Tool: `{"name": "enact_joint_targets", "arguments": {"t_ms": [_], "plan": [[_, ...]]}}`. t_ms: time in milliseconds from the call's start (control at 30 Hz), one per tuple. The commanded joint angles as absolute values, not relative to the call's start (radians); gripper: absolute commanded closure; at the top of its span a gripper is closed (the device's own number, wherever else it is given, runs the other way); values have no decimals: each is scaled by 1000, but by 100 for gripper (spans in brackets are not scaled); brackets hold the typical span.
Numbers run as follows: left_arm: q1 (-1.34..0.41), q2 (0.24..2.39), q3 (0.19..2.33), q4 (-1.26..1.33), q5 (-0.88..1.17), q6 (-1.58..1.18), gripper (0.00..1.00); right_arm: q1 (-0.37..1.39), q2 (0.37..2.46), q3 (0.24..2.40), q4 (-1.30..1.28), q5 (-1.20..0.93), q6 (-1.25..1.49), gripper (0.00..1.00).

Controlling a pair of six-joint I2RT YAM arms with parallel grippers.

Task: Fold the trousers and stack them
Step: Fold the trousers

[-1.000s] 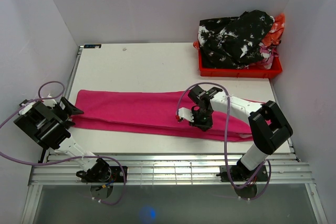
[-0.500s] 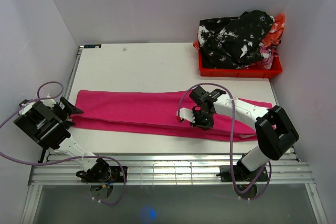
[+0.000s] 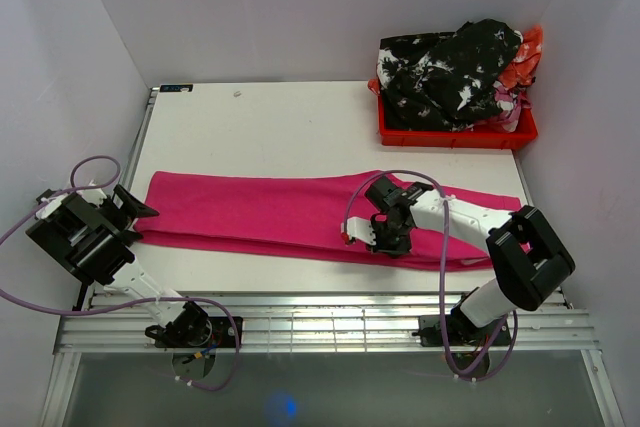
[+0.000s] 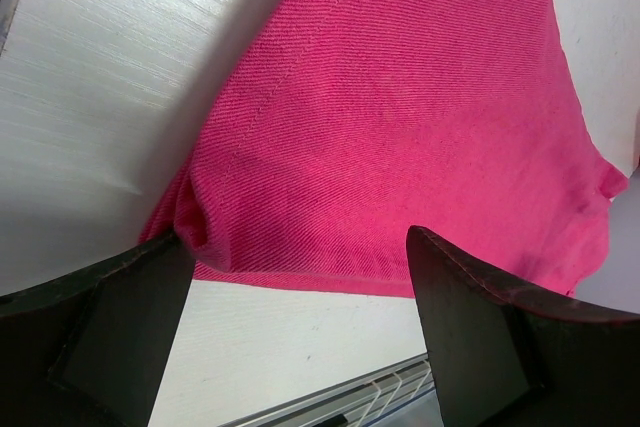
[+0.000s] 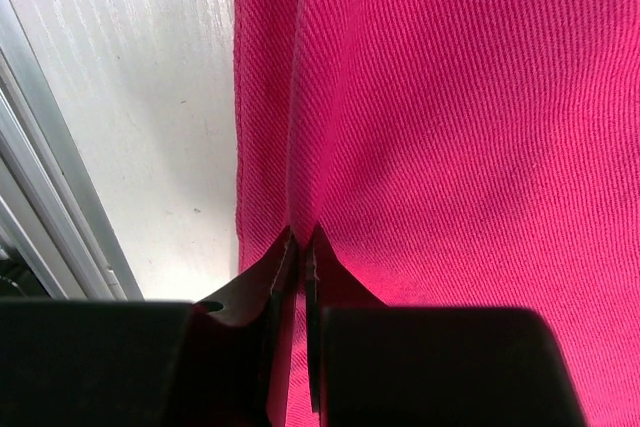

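Note:
The magenta-pink trousers [image 3: 270, 212] lie flat in a long band across the near half of the white table [image 3: 280, 117]. My right gripper [image 3: 385, 240] is down on their near edge, right of the middle. In the right wrist view it [image 5: 302, 232] is shut, pinching a thin ridge of the cloth [image 5: 450, 97] beside the hem. My left gripper [image 3: 140, 212] hovers at the left end of the trousers. In the left wrist view its jaws [image 4: 298, 247] stand wide open over the cloth's corner [image 4: 400, 97], holding nothing.
A red crate [image 3: 455, 134] at the back right corner holds a heap of black-and-white and orange clothes [image 3: 450, 72]. Metal rails [image 3: 320, 322] run along the near edge of the table. White walls close in on the left, back and right.
My right gripper has shifted a little to the right and toward the near edge, settling lower on the trousers. The left arm has stayed still.

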State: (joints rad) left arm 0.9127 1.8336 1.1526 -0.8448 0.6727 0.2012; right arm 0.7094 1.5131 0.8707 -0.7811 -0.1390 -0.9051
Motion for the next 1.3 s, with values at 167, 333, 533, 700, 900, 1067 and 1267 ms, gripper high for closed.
{"name": "enact_joint_targets", "arguments": {"t_ms": [167,333,533,700,900,1067,1267], "plan": [[931,1810,1169,-794,592,284,2,707,1558,910,-853,-127,-868,66],[931,1697,1236,-859,520,351,10,707,1578,931,-857,-137,-868,62],[925,1568,1264,-873,365,452,34,709,1592,943,-859,-156,-865,67],[913,1627,1270,-890,344,428,34,710,1605,972,-859,-170,-847,77],[858,1687,1249,-847,374,373,37,710,1611,989,-864,-163,-844,82],[805,1716,1221,-827,374,321,41,710,1612,1003,-870,-163,-839,85],[779,1753,1212,-805,312,273,48,710,1615,1011,-870,-163,-839,86]]}}
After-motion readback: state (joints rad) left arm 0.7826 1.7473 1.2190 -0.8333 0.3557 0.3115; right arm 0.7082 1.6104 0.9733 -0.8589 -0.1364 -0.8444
